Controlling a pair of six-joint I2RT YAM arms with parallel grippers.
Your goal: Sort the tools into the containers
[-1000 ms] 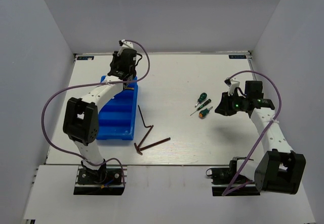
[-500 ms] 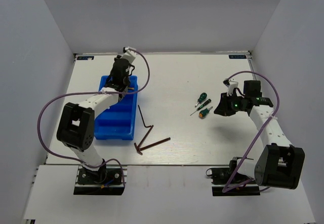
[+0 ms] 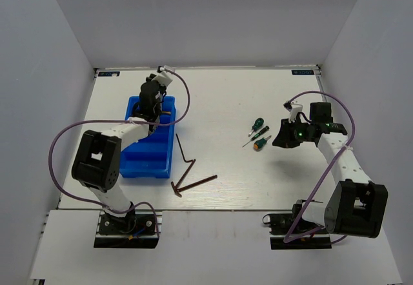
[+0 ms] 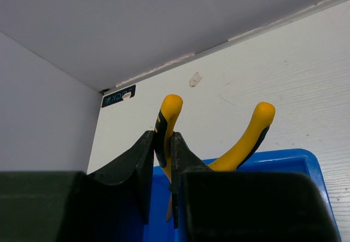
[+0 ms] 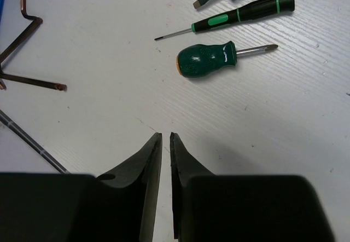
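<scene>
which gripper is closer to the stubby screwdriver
Right. The right gripper hovers just beside the stubby screwdriver; the left gripper is across the table over the blue bin, holding pliers.

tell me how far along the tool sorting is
Done: a brownish item lying in the blue bin, partly hidden by the left arm. In hand: left gripper clamps yellow pliers over it. Left: three screwdrivers and three hex keys on the table; right gripper empty beside the screwdrivers.

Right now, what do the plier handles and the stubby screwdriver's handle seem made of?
Plier handles: likely rubbery plastic sleeve, matte yellow over black. Stubby screwdriver handle: probably hard plastic, glossy green with sharp highlights; shaft looks bright metal.
</scene>
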